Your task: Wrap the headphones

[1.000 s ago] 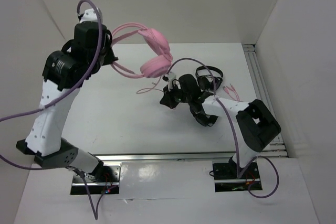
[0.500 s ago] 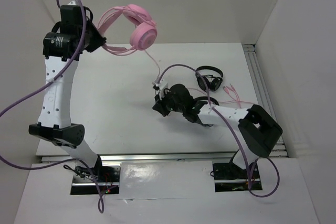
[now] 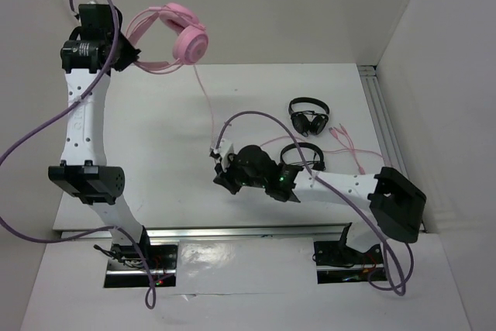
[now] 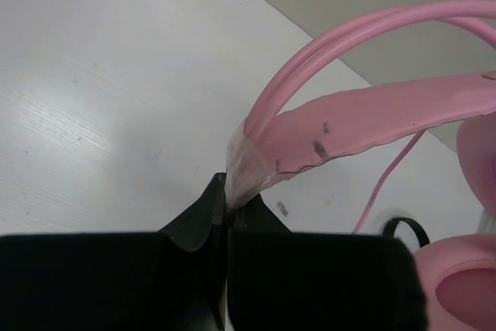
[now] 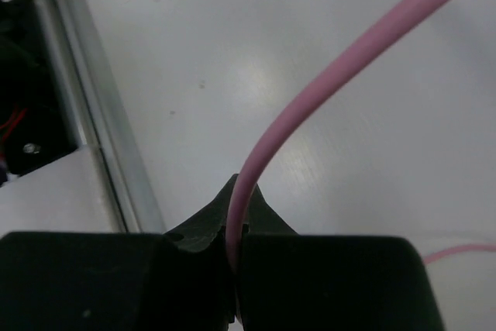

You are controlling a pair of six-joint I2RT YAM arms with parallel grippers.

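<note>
headphones (image 3: 188,43) pinched in left gripper (image 4: 226,205), cable (image 3: 204,94) seemingly taut

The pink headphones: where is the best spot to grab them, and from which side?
The headband, edge-on from the side away from the cups: it is a thin arch that the left pincer pinches shut, while the padded cups look too bulky.
</note>
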